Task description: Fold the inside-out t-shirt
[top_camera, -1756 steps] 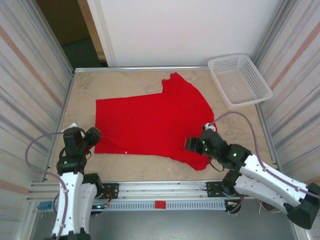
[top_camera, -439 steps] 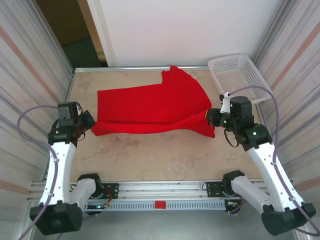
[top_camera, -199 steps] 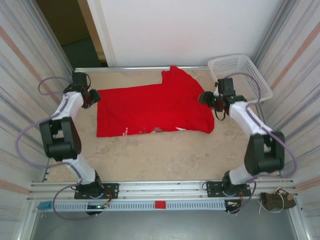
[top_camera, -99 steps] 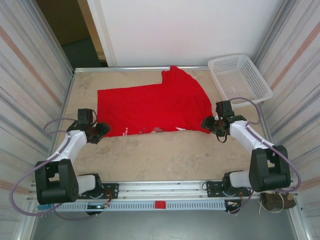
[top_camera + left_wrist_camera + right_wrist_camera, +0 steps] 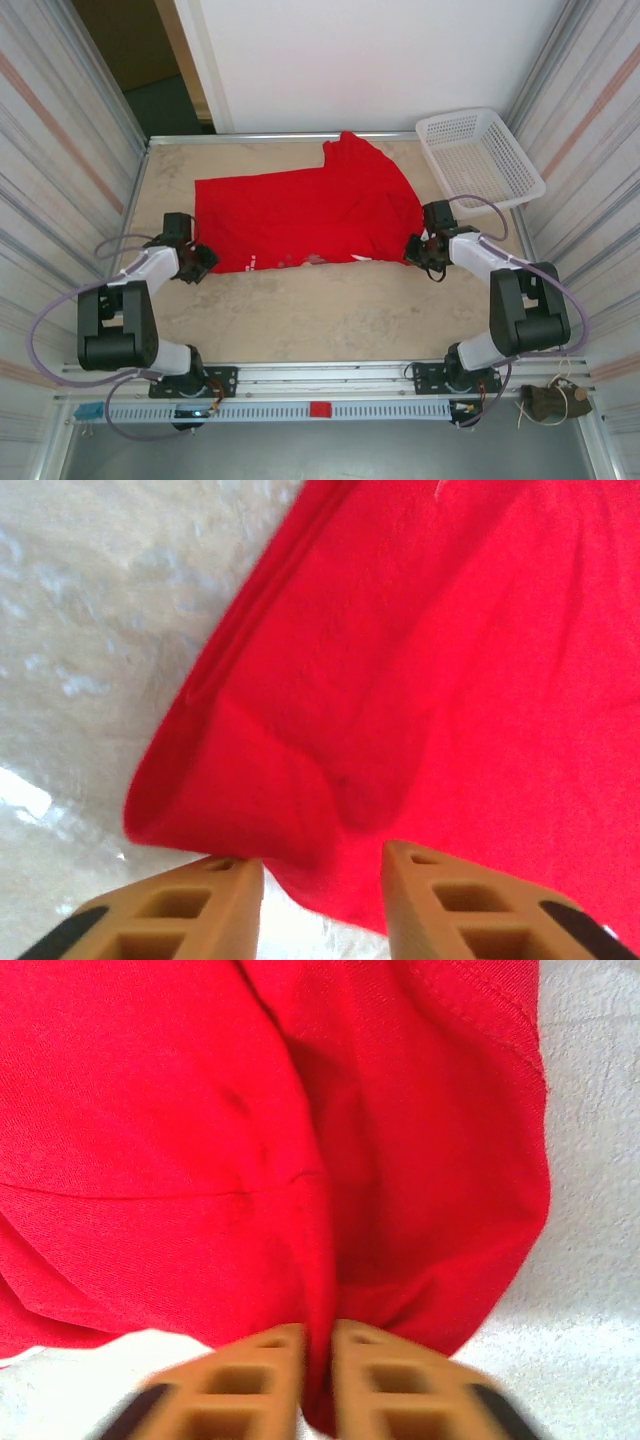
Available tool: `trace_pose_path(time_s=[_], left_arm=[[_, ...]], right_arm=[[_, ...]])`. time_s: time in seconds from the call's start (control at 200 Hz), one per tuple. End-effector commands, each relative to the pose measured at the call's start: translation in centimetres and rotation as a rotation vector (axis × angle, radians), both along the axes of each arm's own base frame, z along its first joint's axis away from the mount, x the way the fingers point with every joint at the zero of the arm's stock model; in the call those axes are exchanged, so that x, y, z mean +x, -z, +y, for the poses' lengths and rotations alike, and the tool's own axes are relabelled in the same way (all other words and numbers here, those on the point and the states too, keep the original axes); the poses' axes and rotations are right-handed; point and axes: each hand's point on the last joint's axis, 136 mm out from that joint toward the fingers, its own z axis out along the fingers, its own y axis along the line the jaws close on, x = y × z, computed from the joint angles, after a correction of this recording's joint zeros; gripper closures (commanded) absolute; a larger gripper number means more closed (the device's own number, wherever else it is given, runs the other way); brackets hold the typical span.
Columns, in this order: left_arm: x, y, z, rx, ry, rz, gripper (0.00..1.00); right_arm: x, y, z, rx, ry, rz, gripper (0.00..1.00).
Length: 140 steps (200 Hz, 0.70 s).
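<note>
My left hand (image 5: 196,263) is narrow, still closing on the near left corner of the inside-out t-shirt (image 5: 300,215). My right hand (image 5: 318,1338) is clamped tight on its near right corner. The red shirt lies spread across the far half of the desk (image 5: 320,310).

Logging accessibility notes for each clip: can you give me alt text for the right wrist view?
The right gripper has its tan jaws shut on a fold of the red t-shirt at the bottom of the picture. The creased cloth spreads upward from there, with the pale speckled table at the right edge.
</note>
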Motion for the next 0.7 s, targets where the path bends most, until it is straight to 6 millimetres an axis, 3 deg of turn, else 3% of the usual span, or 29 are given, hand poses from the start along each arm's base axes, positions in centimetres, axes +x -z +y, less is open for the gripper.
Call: trace_pose_path(time_s=[0.0, 0.015, 0.311, 0.496, 0.696], left_arm=[[1.2, -0.5, 1.3, 0.041, -0.014, -0.019, 0.94], [1.2, -0.5, 1.4, 0.038, -0.015, -0.019, 1.0], [-0.5, -3.0, 3.0, 0.06, -0.075, -0.074, 1.0], [-2.5, -4.0, 3.9, 0.048, -0.126, -0.086, 1.0], [-5.0, -3.6, 4.2, 0.022, -0.174, -0.076, 1.0]], right_arm=[[0.5, -0.9, -0.6, -0.009, 0.01, -0.014, 1.0], [0.4, -1.0, -0.8, -0.009, 0.013, -0.015, 1.0], [-3.8, -4.4, -3.8, -0.057, 0.084, 0.014, 1.0], [-6.4, -4.8, -5.7, -0.08, 0.163, 0.055, 1.0], [-8.7, -4.4, -6.8, -0.085, 0.235, 0.082, 1.0]])
